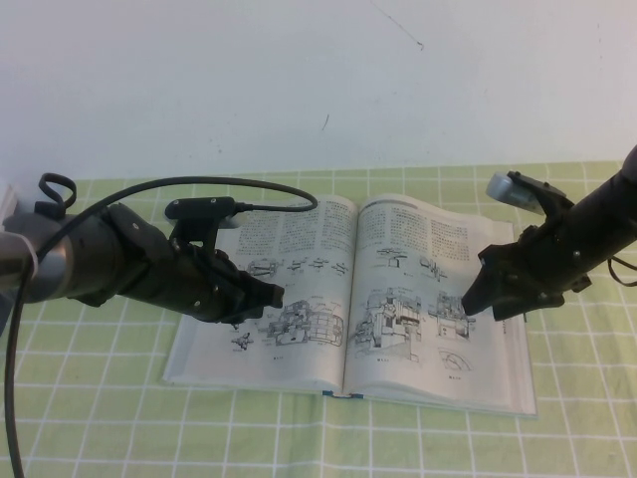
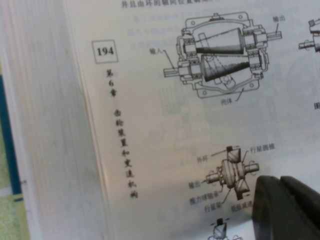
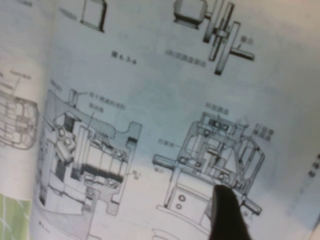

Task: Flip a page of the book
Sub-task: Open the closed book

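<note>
The book [image 1: 299, 244] lies open and flat on the cloth, its dark blue cover edge showing at the front. My left gripper [image 1: 271, 296] is low over the left-hand leaf, shut, with nothing between its fingers; in the left wrist view its fingertips [image 2: 272, 200] sit next to a small gear drawing on the leaf numbered 194. My right gripper [image 1: 485, 307] hovers open over the right-hand page [image 1: 438, 249], near its outer half. The right wrist view shows one dark finger [image 3: 226, 212] pointing at a machine cross-section drawing; its other finger is out of frame.
A green checked cloth [image 1: 577, 418] covers the table, with a white wall behind. A black cable [image 1: 269, 187] arcs from the left arm over the book's far left corner. The stacked page edges [image 2: 45, 130] show beside the left leaf.
</note>
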You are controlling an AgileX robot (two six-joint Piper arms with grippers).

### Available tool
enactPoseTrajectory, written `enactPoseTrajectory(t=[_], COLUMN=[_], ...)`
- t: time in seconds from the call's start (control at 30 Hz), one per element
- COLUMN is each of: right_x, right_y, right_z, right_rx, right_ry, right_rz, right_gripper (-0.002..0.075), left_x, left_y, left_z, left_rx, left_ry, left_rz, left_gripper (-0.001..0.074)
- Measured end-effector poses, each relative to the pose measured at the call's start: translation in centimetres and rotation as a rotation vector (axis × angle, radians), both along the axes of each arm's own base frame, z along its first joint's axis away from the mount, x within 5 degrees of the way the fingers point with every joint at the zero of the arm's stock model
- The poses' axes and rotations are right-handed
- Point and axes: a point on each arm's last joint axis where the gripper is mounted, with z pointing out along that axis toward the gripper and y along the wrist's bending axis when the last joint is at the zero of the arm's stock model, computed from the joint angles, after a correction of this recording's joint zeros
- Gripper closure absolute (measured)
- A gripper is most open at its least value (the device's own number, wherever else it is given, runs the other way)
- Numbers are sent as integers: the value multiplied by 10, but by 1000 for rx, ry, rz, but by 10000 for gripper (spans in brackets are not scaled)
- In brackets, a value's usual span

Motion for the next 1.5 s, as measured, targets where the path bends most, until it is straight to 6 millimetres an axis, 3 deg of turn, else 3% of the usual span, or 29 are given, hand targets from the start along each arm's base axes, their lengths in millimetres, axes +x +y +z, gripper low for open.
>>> enactPoseTrajectory(t=[1.23,1.37,1.5], right_x=[6,6,6], right_y=[30,30,30], right_z=[30,30,30], right_rx=[502,500,502], right_ry=[-120,-123,-125], right_rz=[26,30,38], right_gripper=[339,339,339], left_x=[-2,-5,-14], left_y=[-1,-2,-3], left_z=[0,12,44], left_rx=[19,2,-24], left_ry=[-12,-23,-89], left_rz=[-73,-95,-137], left_gripper=[738,738,738])
